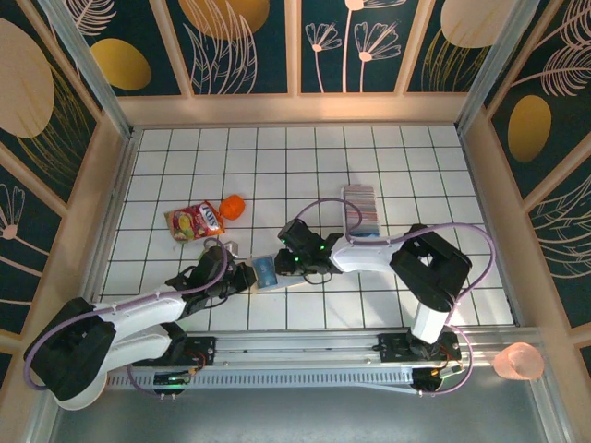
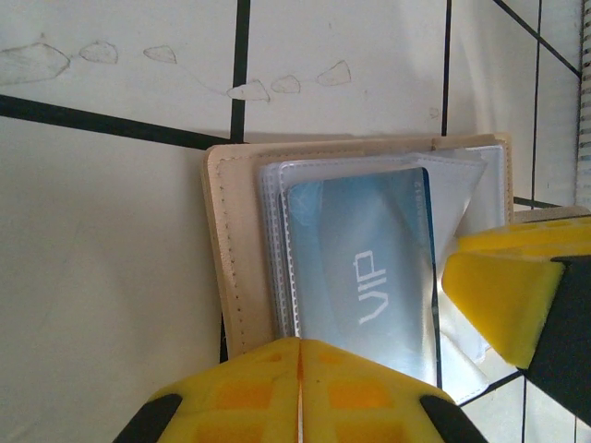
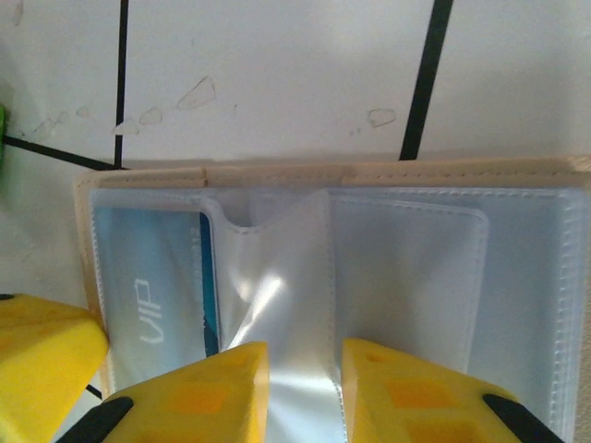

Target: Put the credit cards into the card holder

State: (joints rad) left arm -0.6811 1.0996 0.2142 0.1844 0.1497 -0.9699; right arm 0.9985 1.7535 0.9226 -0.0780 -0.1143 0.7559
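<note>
Card holder point(image 2: 224, 258) lies open on the table, near centre. Left claw point(image 2: 300, 355), clenched, seems to pin its edge. Right claw point(image 3: 297, 369), parted, straddles a clear sleeve point(image 3: 277, 268). Spread that sleeve gently, keeping the blue VIP card point(image 2: 369, 268) seated.

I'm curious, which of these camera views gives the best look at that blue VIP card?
The left wrist view: the blue VIP card sits mid-frame inside the card holder, its lettering readable. The right wrist view catches just part of it at the left; the top external view shows a tiny blue patch.
</note>
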